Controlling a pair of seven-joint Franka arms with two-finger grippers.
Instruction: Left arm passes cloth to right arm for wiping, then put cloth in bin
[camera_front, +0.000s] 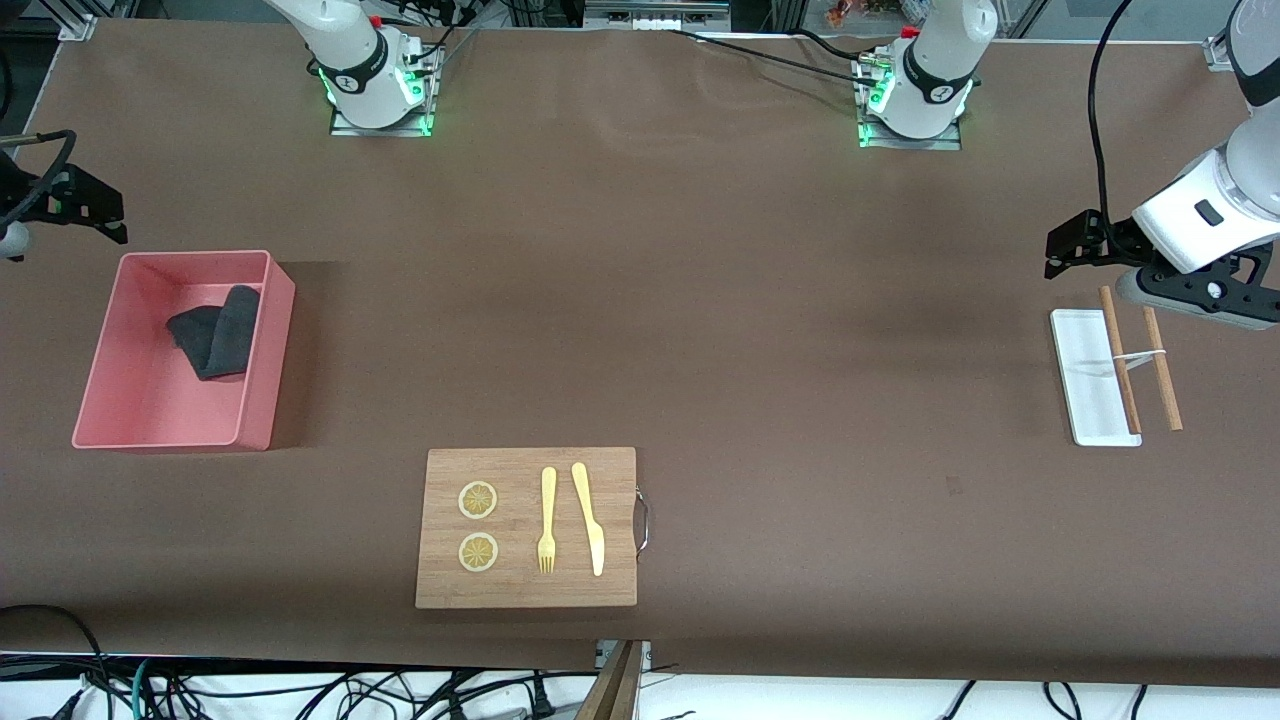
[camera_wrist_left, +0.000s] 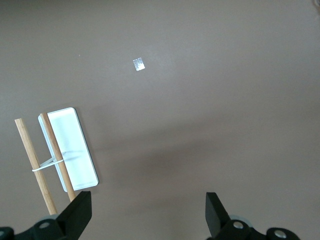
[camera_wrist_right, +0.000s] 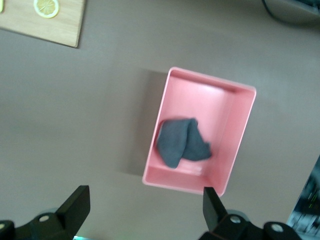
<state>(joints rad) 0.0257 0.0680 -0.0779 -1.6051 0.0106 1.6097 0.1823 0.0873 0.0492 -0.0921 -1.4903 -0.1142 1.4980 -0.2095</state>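
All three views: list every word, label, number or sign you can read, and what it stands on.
None can be read.
Dark marks on the collars above both arm bases: too small to read.
Small white tag on the brown table: no readable text.

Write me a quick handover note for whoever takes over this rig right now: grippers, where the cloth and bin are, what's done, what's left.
Left gripper: open, empty, waiting over the table beside the white tray and sticks at the left arm's end.
Right gripper: open, empty, up in the air beside the bin.
Cloth: crumpled, grey face up, lying inside the pink bin at the right arm's end.
Done: the cloth is in the bin and released.
Left: nothing that shows; whether the wiping happened cannot be told from here. The cutting board with cutlery and lemon slices looks undisturbed.
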